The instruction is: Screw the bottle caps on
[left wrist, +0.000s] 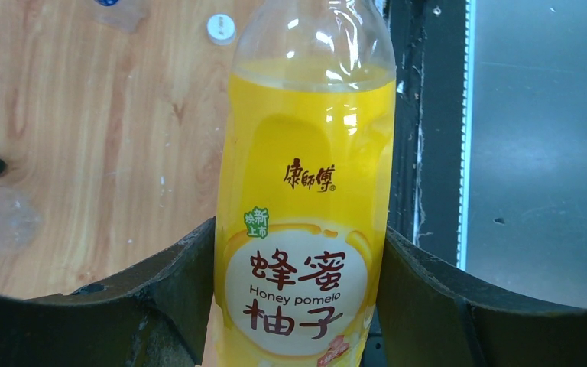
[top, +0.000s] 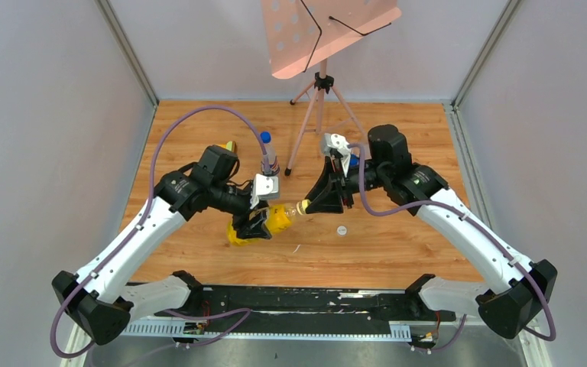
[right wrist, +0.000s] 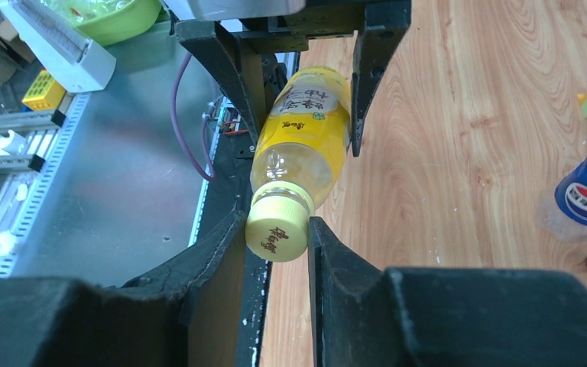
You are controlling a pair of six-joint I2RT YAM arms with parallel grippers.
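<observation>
Left gripper: your left gripper [left wrist: 298, 229] is clamped round the lower body of the honey pomelo bottle [left wrist: 306, 153], over its label. It holds the bottle roughly on its side, neck towards the right arm.
Clear bottle: stands upright on the wooden table [top: 397, 252], beyond the honey pomelo bottle and apart from it, with a blue cap [top: 264, 137] on its neck.
Yellow cap: the yellow cap [right wrist: 277, 233] sits on the honey pomelo bottle's neck. You cannot tell whether it is threaded fully home.
Right gripper: your right gripper [right wrist: 277, 223] is narrowed onto the yellow cap, one finger touching each side.
White cap: the white cap [top: 342, 229] lies loose on the table, near the honey pomelo bottle's neck and to its right, touching nothing.
Step in hand: by the look of it, you are twisting the yellow cap tight.
Next move: keep the left grip firm and turn the right wrist in line with the neck. The white cap is not yet fitted.
Writing: the yellow label reads "康師傅", "蜂蜜柚子" and "Honey pomelo", with a green tag "换新上市". The cap's print reads "康師傅" too. The clear bottle's blue label shows a red, white and blue roundel, with no legible words.
</observation>
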